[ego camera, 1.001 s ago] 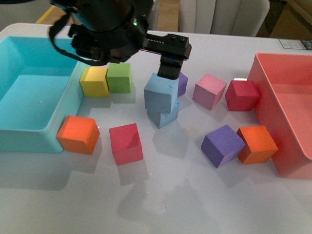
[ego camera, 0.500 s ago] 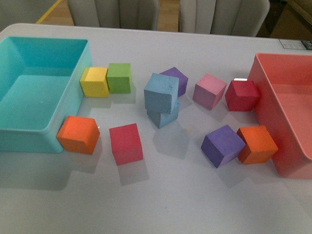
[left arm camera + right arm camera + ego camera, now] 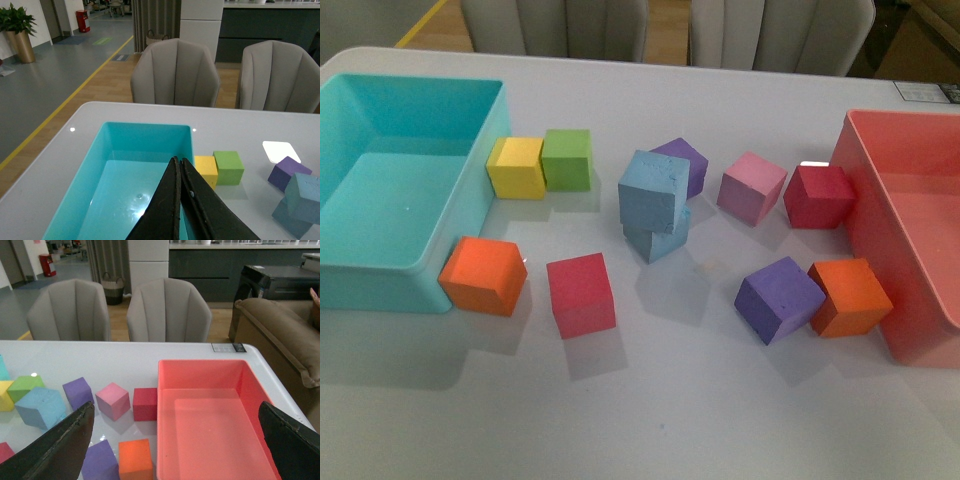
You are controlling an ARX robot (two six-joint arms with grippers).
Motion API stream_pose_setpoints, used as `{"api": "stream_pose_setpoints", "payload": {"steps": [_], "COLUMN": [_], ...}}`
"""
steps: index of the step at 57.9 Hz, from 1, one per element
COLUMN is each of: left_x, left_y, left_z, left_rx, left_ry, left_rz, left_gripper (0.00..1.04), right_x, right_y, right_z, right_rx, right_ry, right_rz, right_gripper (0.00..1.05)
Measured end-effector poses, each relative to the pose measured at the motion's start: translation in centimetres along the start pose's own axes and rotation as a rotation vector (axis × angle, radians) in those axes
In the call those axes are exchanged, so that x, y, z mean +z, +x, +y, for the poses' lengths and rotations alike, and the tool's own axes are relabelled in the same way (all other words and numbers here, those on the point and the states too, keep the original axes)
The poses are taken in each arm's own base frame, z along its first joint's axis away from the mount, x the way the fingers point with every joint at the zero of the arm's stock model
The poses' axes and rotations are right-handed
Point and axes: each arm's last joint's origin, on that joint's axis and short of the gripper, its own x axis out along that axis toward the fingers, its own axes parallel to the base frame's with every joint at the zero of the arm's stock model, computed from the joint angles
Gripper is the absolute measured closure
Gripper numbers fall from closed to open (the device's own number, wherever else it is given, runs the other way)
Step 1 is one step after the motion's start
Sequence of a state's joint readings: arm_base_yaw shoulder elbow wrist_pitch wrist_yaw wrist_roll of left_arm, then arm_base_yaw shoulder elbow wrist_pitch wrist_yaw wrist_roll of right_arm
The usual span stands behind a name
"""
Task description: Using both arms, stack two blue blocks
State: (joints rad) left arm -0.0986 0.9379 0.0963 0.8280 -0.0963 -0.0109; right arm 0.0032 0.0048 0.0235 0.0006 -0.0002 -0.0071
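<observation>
Two blue blocks (image 3: 653,200) sit stacked, well apart from the closed, empty left gripper (image 3: 179,176) and the wide-open, empty right gripper (image 3: 175,445).

No readable text shows anywhere. A small label (image 3: 227,347) lies on the tabletop (image 3: 125,360) by the red bin's (image 3: 210,415) far corner, its print too small to make out.

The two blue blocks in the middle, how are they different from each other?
The top blue block rides up high, while the bottom blue block sits on the table. The top blue block shows nearly all of itself; the bottom blue block is mostly hidden, with only a corner peeking out. The top one is also turned a bit, so their edges don't line up. Both are the same light blue, and neither is being held.
</observation>
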Motion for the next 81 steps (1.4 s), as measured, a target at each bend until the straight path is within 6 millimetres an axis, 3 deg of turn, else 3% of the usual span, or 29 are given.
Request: {"api": "stream_pose_setpoints", "payload": {"steps": [9, 31, 81], "left_x": [-1.1, -0.4, -0.2], "left_y": [-1.4, -3.4, -5.8], "left_z": [1.1, 1.3, 1.3], "left_rx": [-0.008, -0.002, -0.002], "left_ry": [0.001, 0.001, 0.001], "left_rz": [0.008, -0.017, -0.03], "left_gripper": [1.03, 1.03, 1.03], "right_x": [0.0, 0.0, 0.0], "right_y": [0.0, 0.0, 0.0], "right_z": [0.0, 0.0, 0.0], "right_rx": [0.0, 0.0, 0.0], "right_ry": [0.0, 0.0, 0.0], "right_rz": [0.0, 0.0, 0.0], "right_gripper": [0.09, 0.09, 0.09]}}
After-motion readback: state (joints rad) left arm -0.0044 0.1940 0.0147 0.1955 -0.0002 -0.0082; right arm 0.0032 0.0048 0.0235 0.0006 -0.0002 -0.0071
